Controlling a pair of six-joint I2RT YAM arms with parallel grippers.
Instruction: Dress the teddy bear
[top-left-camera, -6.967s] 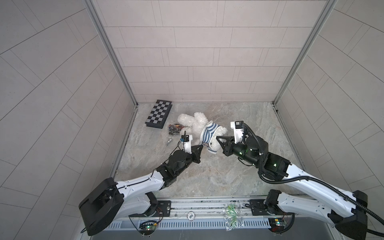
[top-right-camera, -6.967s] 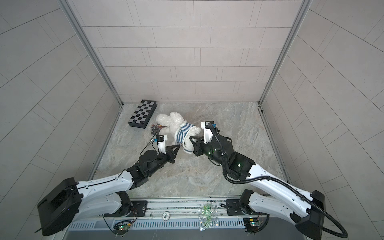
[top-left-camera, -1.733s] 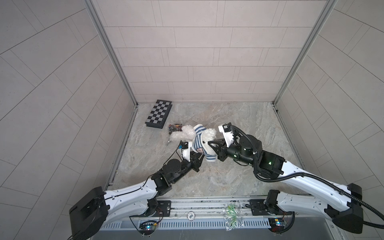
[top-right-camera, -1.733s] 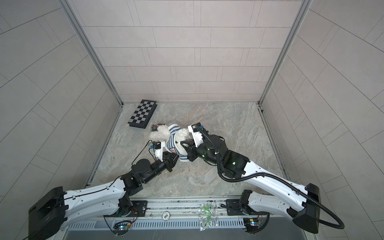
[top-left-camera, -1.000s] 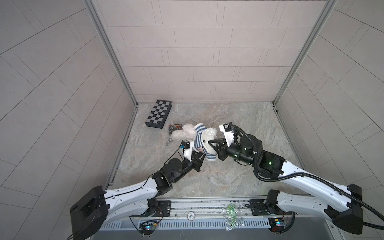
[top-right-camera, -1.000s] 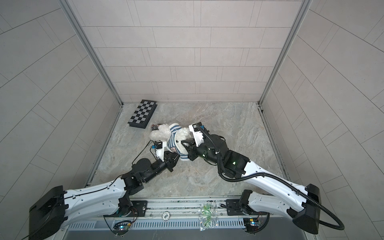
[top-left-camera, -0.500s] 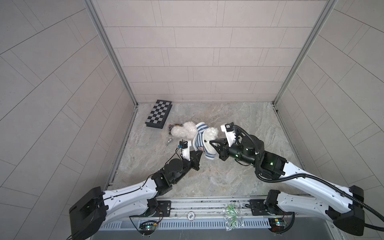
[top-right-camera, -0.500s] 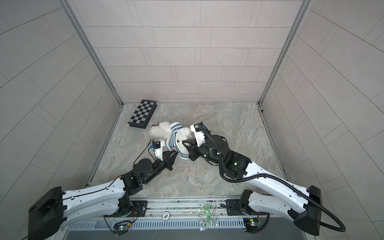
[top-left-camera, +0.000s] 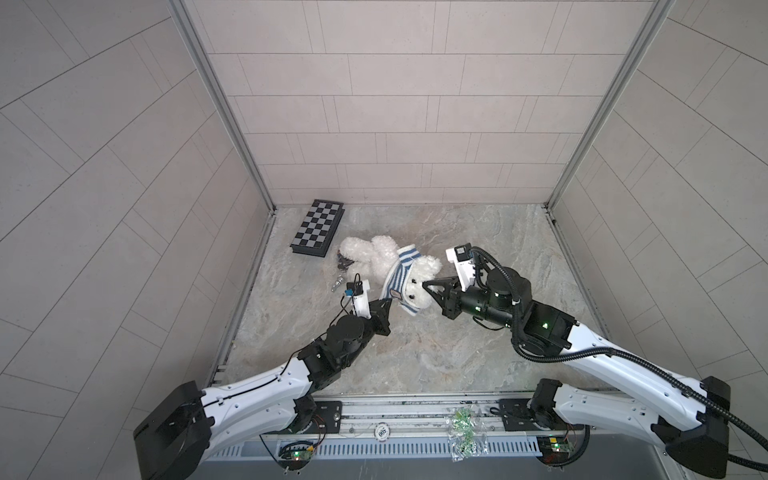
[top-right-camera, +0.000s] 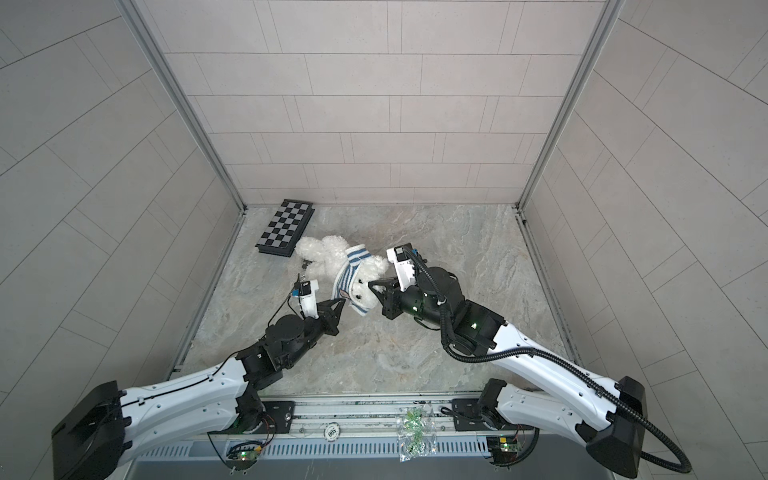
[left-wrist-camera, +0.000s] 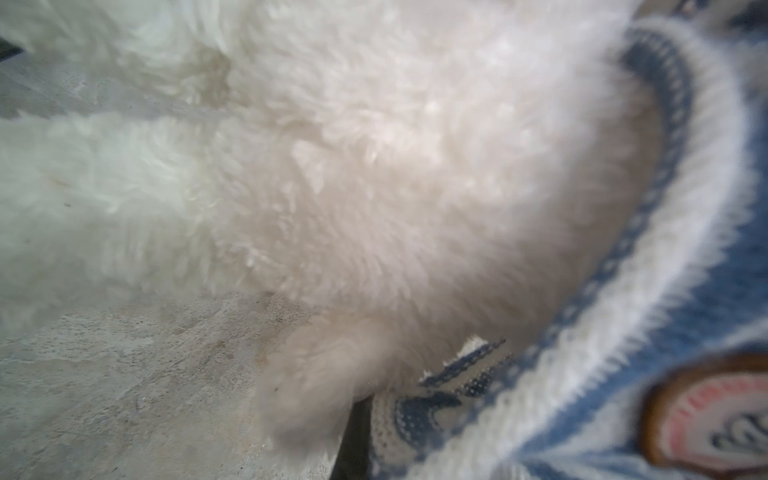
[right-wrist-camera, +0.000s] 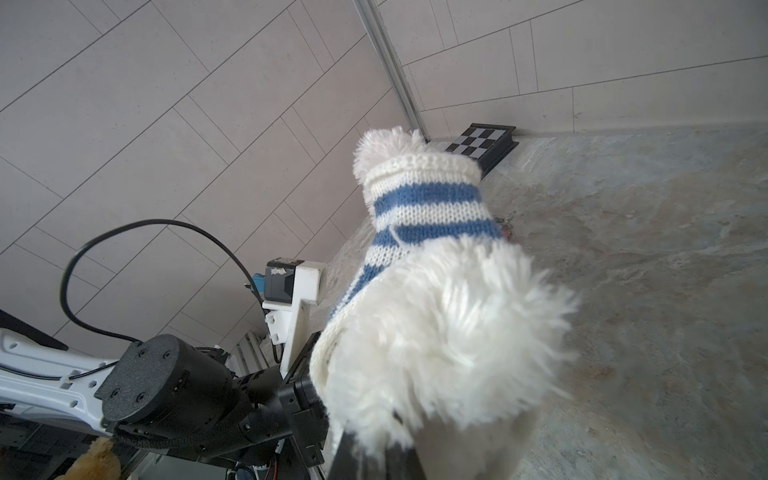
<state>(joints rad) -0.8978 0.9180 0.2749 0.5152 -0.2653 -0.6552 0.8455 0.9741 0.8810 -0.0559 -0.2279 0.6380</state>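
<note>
The fluffy white teddy bear (top-left-camera: 370, 253) lies on the marbled floor, legs toward the chessboard and head (top-left-camera: 417, 293) toward the arms; both top views show it (top-right-camera: 320, 253). A blue-and-white striped shirt (top-left-camera: 401, 272) (top-right-camera: 349, 270) sits bunched around its neck and upper body. My left gripper (top-left-camera: 388, 301) (top-right-camera: 341, 302) is shut on the shirt's lower edge (left-wrist-camera: 419, 415), next to a round badge (left-wrist-camera: 715, 419). My right gripper (top-left-camera: 426, 286) (top-right-camera: 371, 284) is shut on fur at the bear's head (right-wrist-camera: 449, 340), its fingers half buried in it.
A folded chessboard (top-left-camera: 318, 226) lies at the back left by the wall. Small dark and metal bits (top-left-camera: 343, 262) sit beside the bear's legs. A clear bag of green parts (top-left-camera: 463, 430) rests on the front rail. Tiled walls close in three sides.
My left gripper has closed on the shirt's lower edge. The bear's head has shifted slightly toward the right with my right gripper still shut on it.
</note>
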